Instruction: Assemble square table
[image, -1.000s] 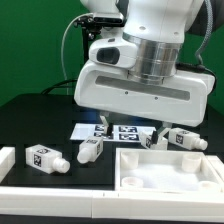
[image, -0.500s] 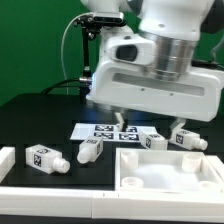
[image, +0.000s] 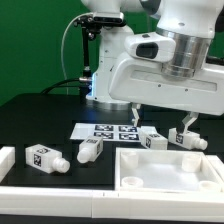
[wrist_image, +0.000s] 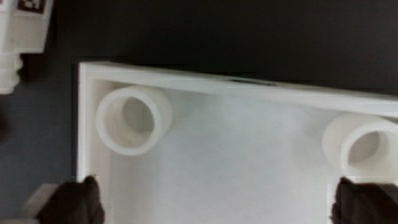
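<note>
The white square table top (image: 185, 172) lies at the front right, rim up, with round sockets in its corners. In the wrist view the table top (wrist_image: 240, 140) fills the picture with two sockets showing. Two tagged legs (image: 42, 157) (image: 90, 150) lie to the exterior view's left of the top. Two more legs (image: 152, 140) (image: 188, 139) lie just behind its far rim. My gripper (image: 160, 118) hangs above those two rear legs and the top's far edge. It is open, and the gripper (wrist_image: 222, 205) has only the top's flat surface showing between its dark fingertips (wrist_image: 75, 200).
The marker board (image: 105, 130) lies flat behind the legs. A long white border rail (image: 50, 205) runs along the table's front edge, with an end block (image: 5, 160) at the exterior view's left. Another leg end (wrist_image: 22, 40) shows beside the top in the wrist view.
The arm has swung toward the exterior view's right and risen a little, uncovering the marker board. The gripper stays open. No part has moved.
</note>
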